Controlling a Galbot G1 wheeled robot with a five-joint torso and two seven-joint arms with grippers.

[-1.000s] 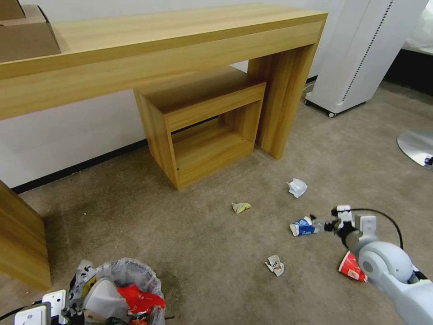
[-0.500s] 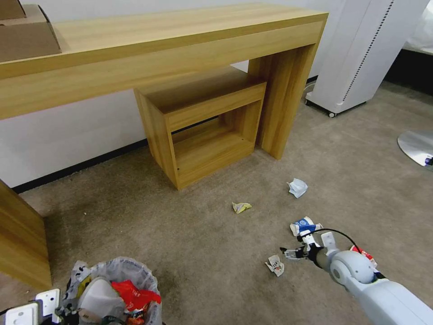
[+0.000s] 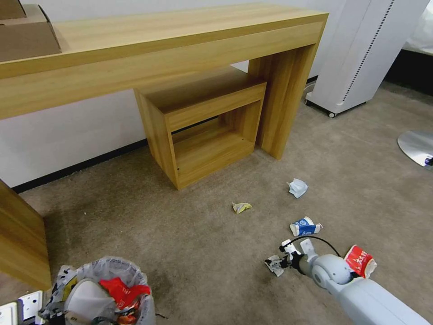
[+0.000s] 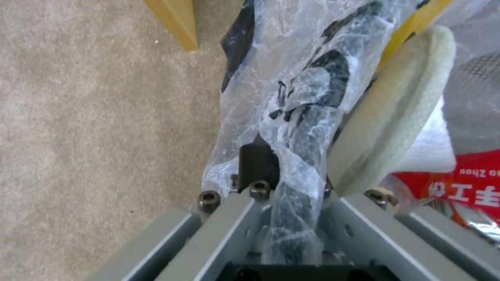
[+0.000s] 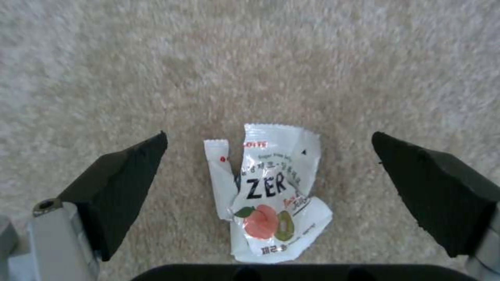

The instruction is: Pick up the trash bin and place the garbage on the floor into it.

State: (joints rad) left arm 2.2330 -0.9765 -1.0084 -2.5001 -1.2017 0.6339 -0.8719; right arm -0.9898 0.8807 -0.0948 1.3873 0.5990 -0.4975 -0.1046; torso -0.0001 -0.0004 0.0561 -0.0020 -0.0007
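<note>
A long wooden desk [image 3: 171,49] stands against the wall with a low shelf [image 3: 203,122] tucked under it, and a cardboard box [image 3: 27,31] sits on the desk's left end. In front spreads the beige floor [image 3: 149,225]. At the lower left of the head view is the bin [image 3: 101,293], its crinkled clear liner [image 4: 297,101] folded over the rim; inside lie a white slipper [image 4: 396,109] and a red wrapper [image 4: 468,187] with white writing that reads upside down and only in part. The left gripper [image 4: 284,191] is clamped on the bin's lined rim.

The right gripper [image 5: 271,183] hangs low over the floor with its fingers [image 5: 120,183] spread wide, a white wrapper [image 5: 273,191] lying flat between them — untouched. Its print shows "ZER" in dark letters, small red lettering near the top edge, lines of Korean text, and a peach beside a green fruit.

Other litter lies scattered: a red cup [image 3: 359,261] with white characters just beside the right arm, a blue-white carton [image 3: 304,226] beyond the gripper, crumpled white paper [image 3: 297,187] farther off, and a yellow wrapper [image 3: 241,207] nearer the shelf.
</note>
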